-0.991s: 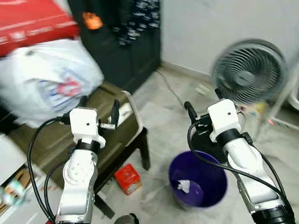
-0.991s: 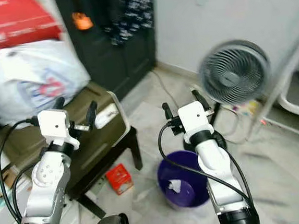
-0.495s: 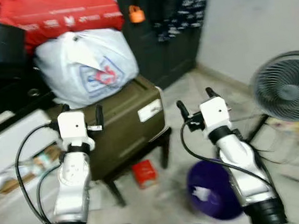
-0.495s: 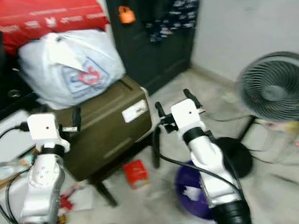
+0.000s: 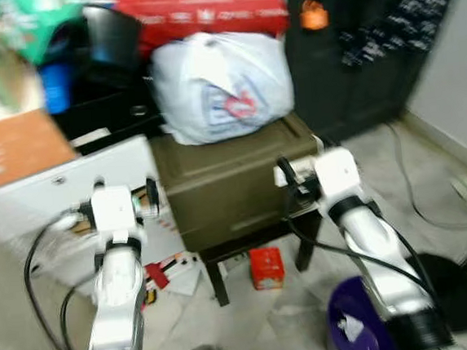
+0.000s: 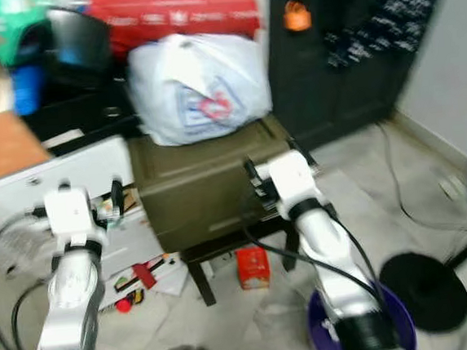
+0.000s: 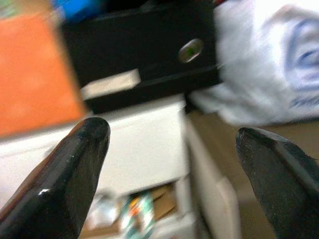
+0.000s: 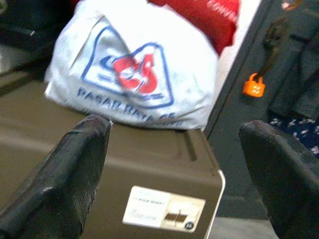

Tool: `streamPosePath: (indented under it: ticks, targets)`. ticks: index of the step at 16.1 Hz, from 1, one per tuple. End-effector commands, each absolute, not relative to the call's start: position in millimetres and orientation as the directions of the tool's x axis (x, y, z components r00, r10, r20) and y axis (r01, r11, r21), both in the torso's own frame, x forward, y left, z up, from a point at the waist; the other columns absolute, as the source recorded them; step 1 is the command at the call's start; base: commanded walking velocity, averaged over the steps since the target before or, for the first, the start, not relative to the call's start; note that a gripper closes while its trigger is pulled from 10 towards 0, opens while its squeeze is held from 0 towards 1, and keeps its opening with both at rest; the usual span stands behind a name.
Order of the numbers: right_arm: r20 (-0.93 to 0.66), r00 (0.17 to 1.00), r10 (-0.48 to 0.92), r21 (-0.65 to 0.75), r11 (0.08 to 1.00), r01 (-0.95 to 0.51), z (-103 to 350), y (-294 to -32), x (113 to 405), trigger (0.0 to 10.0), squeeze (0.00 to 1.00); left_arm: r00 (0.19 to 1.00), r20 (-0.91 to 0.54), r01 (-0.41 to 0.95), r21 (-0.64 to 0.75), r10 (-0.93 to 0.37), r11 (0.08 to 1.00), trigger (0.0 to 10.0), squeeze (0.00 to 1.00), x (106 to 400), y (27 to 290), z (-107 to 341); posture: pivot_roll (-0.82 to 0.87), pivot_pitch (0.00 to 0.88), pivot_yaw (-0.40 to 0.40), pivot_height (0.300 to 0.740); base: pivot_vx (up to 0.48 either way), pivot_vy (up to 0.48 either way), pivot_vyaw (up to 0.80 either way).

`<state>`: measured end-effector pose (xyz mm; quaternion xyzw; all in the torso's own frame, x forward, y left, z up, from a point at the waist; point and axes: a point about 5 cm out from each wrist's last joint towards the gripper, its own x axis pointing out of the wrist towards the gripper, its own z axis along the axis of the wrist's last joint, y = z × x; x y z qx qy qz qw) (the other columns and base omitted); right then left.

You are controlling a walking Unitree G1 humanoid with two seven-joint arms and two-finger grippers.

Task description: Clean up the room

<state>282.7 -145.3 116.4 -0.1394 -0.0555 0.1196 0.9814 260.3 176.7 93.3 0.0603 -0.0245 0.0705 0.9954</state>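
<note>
Both your arms are raised out front, left tool [image 7: 169, 149] and right tool [image 8: 172, 149] spread wide, empty. Small red carton [image 5: 267, 268] lies on the floor under the olive-green box [image 5: 234, 179], beside the purple bin [image 5: 353, 328].

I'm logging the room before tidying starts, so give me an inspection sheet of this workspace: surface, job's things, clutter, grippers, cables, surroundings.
Surface: pale tiled floor, littered.
Job's things: small red box on the floor under the stool; purple bin by the right arm, with a white scrap inside.
Clutter: white plastic bag on the olive case; red bag above it; papers on the floor beside the white drawer unit.
Grippers: left gripper open, held in the air facing the drawer unit; right gripper open, facing the olive case.
Cables: black arm cables; a cord lying across the floor.
Surroundings: dark wardrobe with an orange padlock; black fan base.
</note>
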Motion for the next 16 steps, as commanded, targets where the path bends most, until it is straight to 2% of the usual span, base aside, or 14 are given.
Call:
streamPosePath:
  ticks: [1, 13, 16]
  targets:
    - [0.095, 0.961, 0.259, -0.259, 0.939, -0.228, 123.0, -139.7, 283.6, 10.0, 0.00, 0.985, 0.070, -0.169, 0.146, 0.161, 0.975, 10.0, 0.00, 258.1, 186.4, 97.4, -0.06, 0.000, 0.017, 0.740, 0.000, 0.000, 0.79]
    - [0.089, 0.962, 0.258, -0.221, 0.947, -0.233, 121.7, -132.8, 281.0, 10.0, 0.00, 0.983, 0.062, -0.178, 0.166, 0.170, 0.970, 10.0, 0.00, 258.0, 188.7, 100.8, -0.05, 0.000, 0.037, 0.740, 0.000, 0.000, 0.79]
    - [0.089, 0.961, 0.260, -0.202, 0.950, -0.238, 123.3, -131.9, 281.5, 10.0, 0.00, 0.984, 0.054, -0.174, 0.144, 0.168, 0.974, 10.0, 0.00, 256.9, 186.7, 99.5, -0.05, 0.000, 0.024, 0.740, 0.000, 0.000, 0.00]
